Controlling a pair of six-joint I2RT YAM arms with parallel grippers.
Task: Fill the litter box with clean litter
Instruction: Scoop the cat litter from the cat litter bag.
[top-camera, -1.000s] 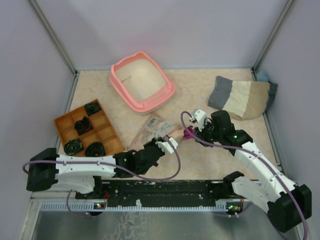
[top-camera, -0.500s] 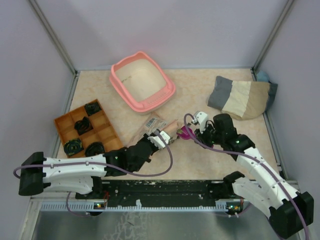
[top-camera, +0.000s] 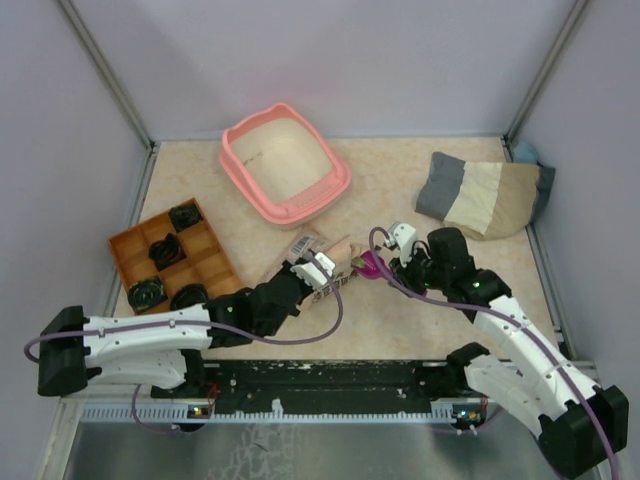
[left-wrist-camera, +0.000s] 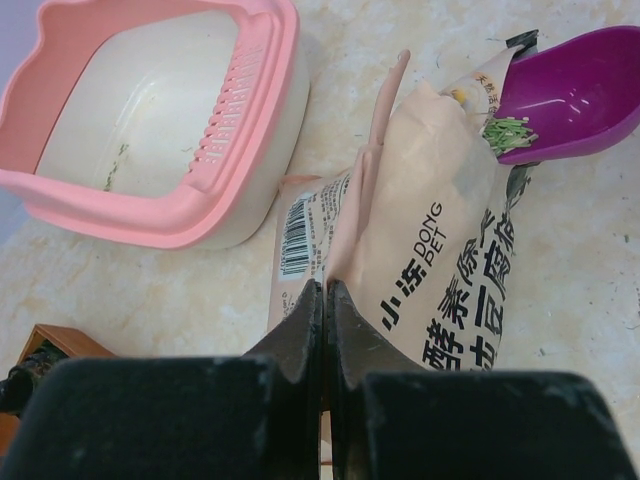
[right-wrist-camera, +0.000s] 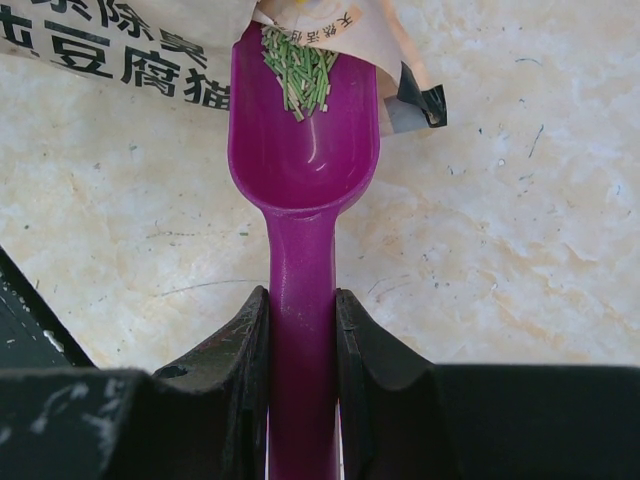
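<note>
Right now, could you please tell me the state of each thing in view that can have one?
litter box: upright, almost empty.
paper bag: lying down, mouth open, edge pinched.
scoop: bowl at the bag's mouth, lightly loaded.
clean litter: small pile in the scoop.
left hand: shut on the paper bag.
right hand: shut on the scoop's handle.
orange tray: some compartments hold dark coils.

Left arm (top-camera: 150, 335): we see it stretched low, reaching toward centre.
Left pincer (left-wrist-camera: 326, 290): jaws together, pinching the paper bag (left-wrist-camera: 440, 250) by its edge.
Right arm (top-camera: 515, 330): bent, angled inward.
Right pincer (right-wrist-camera: 300, 300): clamped on the scoop (right-wrist-camera: 305, 150) handle.
</note>
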